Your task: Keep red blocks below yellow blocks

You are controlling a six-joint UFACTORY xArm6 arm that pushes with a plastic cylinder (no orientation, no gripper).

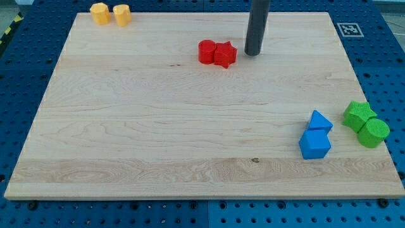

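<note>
Near the board's (190, 171) top edge, my tip (253, 53) just right of red blocks (217, 53); no claw visible.

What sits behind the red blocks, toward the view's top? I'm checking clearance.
Only bare board behind the red cylinder and red star; my tip stands just right. Nothing is covered.

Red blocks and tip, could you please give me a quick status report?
My tip just right of the red star, small gap. Red cylinder touching the star's left. Both reds below the two yellow blocks at top left. Nothing in the way.
</note>
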